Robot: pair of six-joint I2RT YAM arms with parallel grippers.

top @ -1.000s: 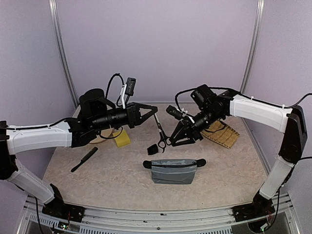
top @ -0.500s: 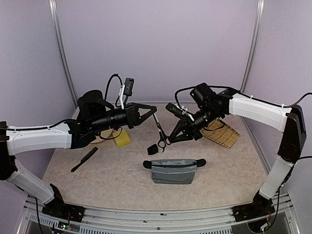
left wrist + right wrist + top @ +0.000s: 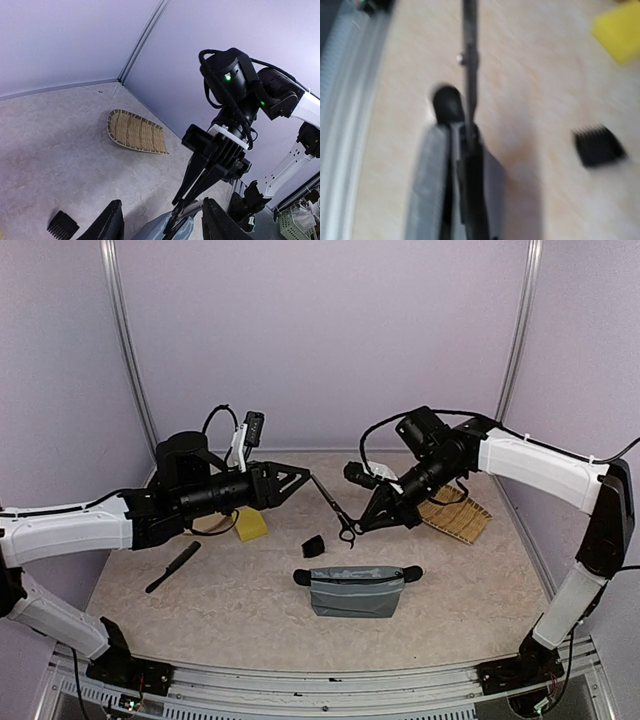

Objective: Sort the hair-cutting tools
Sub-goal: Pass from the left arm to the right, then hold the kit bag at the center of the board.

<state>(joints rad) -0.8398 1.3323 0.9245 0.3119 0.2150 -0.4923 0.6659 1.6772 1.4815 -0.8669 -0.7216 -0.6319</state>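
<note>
Right hand (image 3: 367, 525) clenched on handle of black-handled silver-bladed scissors (image 3: 333, 505) — held clear above speckled beige desk (image 3: 200, 610). Left hand (image 3: 303, 478) released — fingers spread, blade tip just beside.

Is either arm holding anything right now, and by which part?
The right gripper is shut on the scissors, gripping them at the black handle end, with the blades pointing toward the left gripper. The left gripper is open and grips nothing.

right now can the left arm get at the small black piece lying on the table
Probably yes. The left gripper is open, and the black piece lies uncovered on the table below and ahead of it. The scissors clamped in the right gripper slant close beside that path.
</note>
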